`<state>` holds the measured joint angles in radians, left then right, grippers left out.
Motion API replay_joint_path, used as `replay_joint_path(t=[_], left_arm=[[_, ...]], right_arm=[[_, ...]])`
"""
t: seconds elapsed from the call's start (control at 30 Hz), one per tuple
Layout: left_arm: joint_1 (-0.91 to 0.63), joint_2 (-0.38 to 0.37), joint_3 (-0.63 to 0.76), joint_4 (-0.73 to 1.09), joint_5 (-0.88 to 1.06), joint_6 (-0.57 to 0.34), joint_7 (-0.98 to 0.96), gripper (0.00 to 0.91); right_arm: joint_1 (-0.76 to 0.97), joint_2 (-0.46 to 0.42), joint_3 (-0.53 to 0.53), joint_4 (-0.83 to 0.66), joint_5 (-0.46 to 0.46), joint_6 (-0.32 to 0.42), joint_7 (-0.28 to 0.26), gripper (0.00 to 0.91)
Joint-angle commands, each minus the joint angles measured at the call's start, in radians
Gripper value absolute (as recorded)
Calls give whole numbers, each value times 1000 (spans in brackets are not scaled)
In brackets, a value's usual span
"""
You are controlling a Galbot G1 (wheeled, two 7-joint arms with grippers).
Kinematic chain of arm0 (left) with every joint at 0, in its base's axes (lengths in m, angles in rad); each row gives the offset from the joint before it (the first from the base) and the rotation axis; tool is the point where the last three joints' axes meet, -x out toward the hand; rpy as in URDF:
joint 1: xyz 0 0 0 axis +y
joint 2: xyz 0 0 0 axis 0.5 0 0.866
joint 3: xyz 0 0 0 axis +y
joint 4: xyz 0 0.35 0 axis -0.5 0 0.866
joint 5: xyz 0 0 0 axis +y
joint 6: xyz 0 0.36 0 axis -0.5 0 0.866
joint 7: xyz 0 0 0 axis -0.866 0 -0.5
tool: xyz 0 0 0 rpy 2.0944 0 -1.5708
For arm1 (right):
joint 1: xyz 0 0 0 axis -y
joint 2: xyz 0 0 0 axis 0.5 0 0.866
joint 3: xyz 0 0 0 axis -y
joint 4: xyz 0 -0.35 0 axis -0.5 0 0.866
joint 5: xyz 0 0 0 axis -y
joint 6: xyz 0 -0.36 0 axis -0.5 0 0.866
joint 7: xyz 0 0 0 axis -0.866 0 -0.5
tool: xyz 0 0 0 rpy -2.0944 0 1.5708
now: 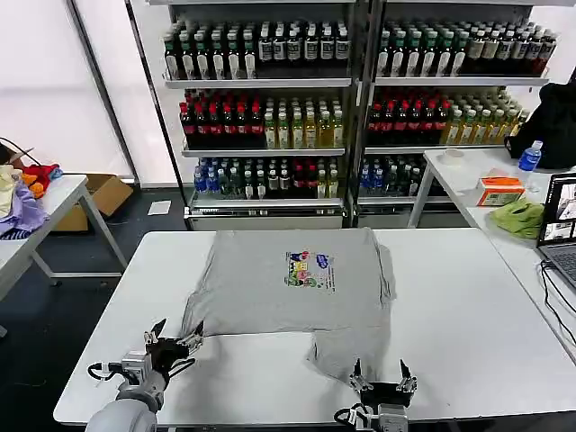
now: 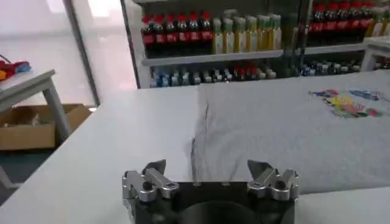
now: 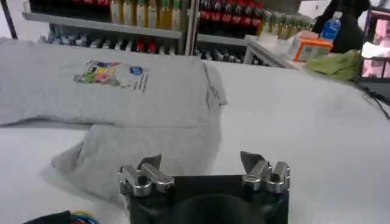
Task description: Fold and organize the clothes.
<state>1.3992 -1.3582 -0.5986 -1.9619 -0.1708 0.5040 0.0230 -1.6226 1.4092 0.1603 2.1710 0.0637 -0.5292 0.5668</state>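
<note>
A light grey shirt [image 1: 292,286] lies spread on the white counter [image 1: 468,315], print up. The left jaws [image 1: 176,343] stand wide just beside its near-left corner. The right jaws [image 1: 382,374] stand wide, at the right edge of its folded near flap.

Bright, even daylight; blown-out window [image 1: 45,81] glare.
</note>
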Motion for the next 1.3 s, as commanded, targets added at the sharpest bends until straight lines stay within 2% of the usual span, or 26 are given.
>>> replay_joint_path(t=[0.03, 0.4, 0.43, 0.47, 0.5, 0.6, 0.63, 0.7, 0.73, 0.77, 0.8, 0.87, 1.17, 1.3], left_arm=[[1, -2, 4, 25, -12, -4, -1, 907], [4, 4, 9, 32, -26, -6, -1, 907], [6, 4, 11, 31, -25, -5, 1, 887], [9, 4, 14, 30, -23, -5, 3, 836], [13, 5, 18, 30, -17, -3, 7, 705], [21, 4, 24, 33, 15, -2, 20, 504], [23, 4, 25, 34, 22, -3, 21, 242], [28, 2, 29, 32, 38, -5, 26, 40], [30, 2, 30, 32, 44, -7, 29, 30], [32, 2, 32, 31, 50, -8, 30, 10], [32, -1, 35, 31, 56, -9, 30, 0], [31, -4, 38, 33, 57, -9, 28, 0], [26, -10, 49, 32, 75, -11, 29, 10], [33, -11, 50, 17, 84, -47, 34, 0]], right_arm=[[0, 7, -12, -20, -8, 4, 3, 907], [-4, 23, -12, -60, -23, 23, -2, 907], [-3, 25, -12, -63, -23, 23, -3, 907], [-3, 28, -12, -66, -23, 23, -4, 907], [-3, 30, -12, -70, -22, 24, -5, 907], [-4, 32, -13, -78, -10, 25, -7, 766], [-5, 32, -12, -82, -3, 26, -8, 595], [-7, 30, -6, -91, 17, 35, -25, 534], [-7, 28, -4, -94, 25, 39, -31, 514], [-6, 26, -1, -98, 39, 42, -33, 433], [-4, 24, 4, -104, 51, 47, -37, 252], [-3, 24, 10, -109, 57, 56, -35, 0], [-8, 22, 27, -123, 120, 80, -68, 0], [-8, 15, 33, -121, 119, 131, -96, 0]])
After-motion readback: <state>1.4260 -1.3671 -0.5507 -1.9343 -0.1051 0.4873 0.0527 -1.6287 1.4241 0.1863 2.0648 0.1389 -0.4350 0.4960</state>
